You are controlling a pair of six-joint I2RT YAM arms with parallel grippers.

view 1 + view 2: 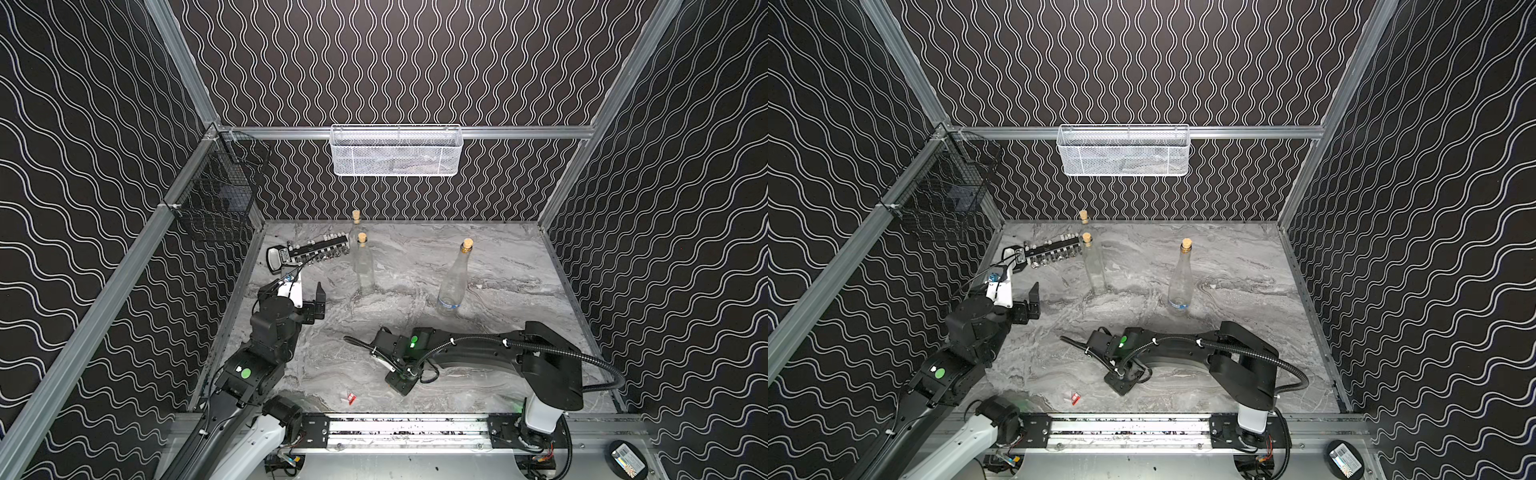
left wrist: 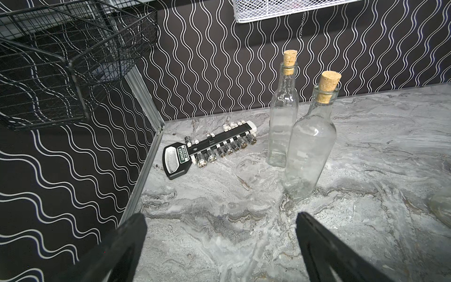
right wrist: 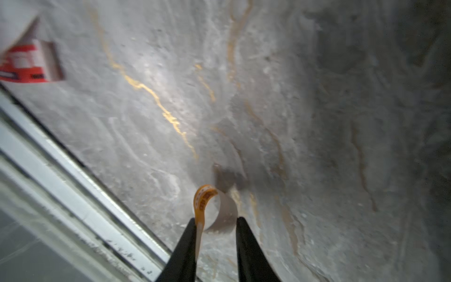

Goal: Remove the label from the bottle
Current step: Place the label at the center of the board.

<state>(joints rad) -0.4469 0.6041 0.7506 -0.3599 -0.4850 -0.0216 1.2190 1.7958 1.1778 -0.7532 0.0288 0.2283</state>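
Label (image 3: 205, 195) is a narrow strip, orange with print on its outer face and pale grey on the back, curled into an open loop. One end lies flat along the inner face of one finger of the right gripper (image 3: 216, 219), running lengthwise with that finger. The rest arches out past the tips and bends round toward the other finger. The jaws stand a little apart with stone showing between them, so the strip clings rather than being pinched (whether it touches the second finger I cannot tell). All this sits low over the tabletop (image 1: 519, 257), near the middle of its front edge, with a red and white scrap (image 1: 351, 398) lying close by. The bottle (image 1: 454, 278) stands upright toward the back right, cork up, well apart. The left gripper (image 2: 219, 214) is spread wide and empty near the left edge.
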